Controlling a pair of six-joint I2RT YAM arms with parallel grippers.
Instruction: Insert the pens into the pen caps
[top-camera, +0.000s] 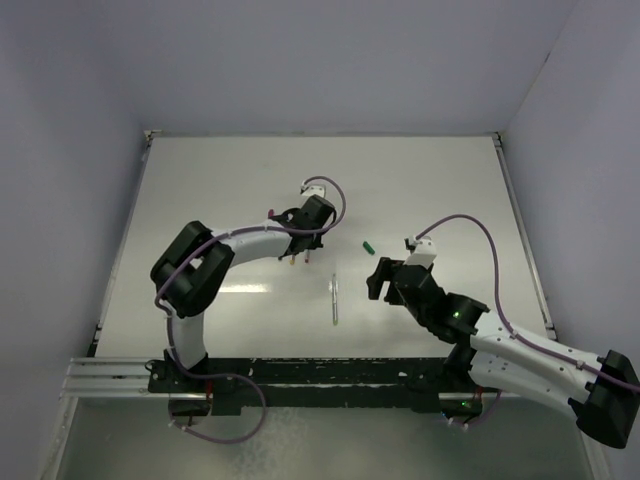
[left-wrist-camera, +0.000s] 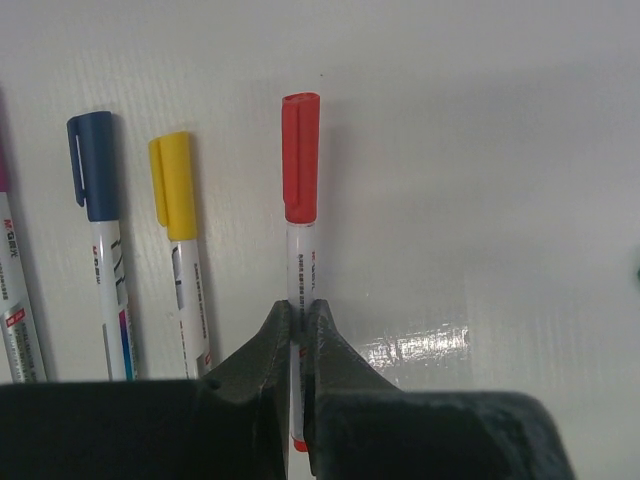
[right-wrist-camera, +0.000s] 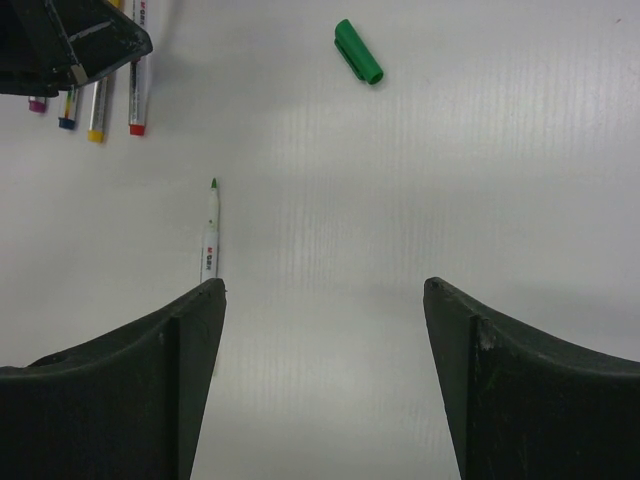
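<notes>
My left gripper (left-wrist-camera: 299, 318) is shut on the white barrel of a pen wearing a red cap (left-wrist-camera: 300, 158), with the pen's red end showing between the jaws. Beside it lie a yellow-capped pen (left-wrist-camera: 180, 250), a blue-capped pen (left-wrist-camera: 103, 262) and a purple one (left-wrist-camera: 8, 300) at the frame's left edge. In the top view the left gripper (top-camera: 298, 250) hovers over this row. An uncapped green-tipped pen (right-wrist-camera: 211, 235) (top-camera: 334, 298) lies alone mid-table. The loose green cap (right-wrist-camera: 358, 52) (top-camera: 369, 245) rests further back. My right gripper (right-wrist-camera: 322, 292) (top-camera: 378, 278) stands open and holds nothing, right of the uncapped pen.
A raised rim (top-camera: 120, 250) borders the white table on the left, and another rim (top-camera: 522, 230) runs along the right. The black rail (top-camera: 300, 375) carrying the arm bases crosses the near edge. The left gripper's body (right-wrist-camera: 70, 40) shows in the right wrist view's top-left corner.
</notes>
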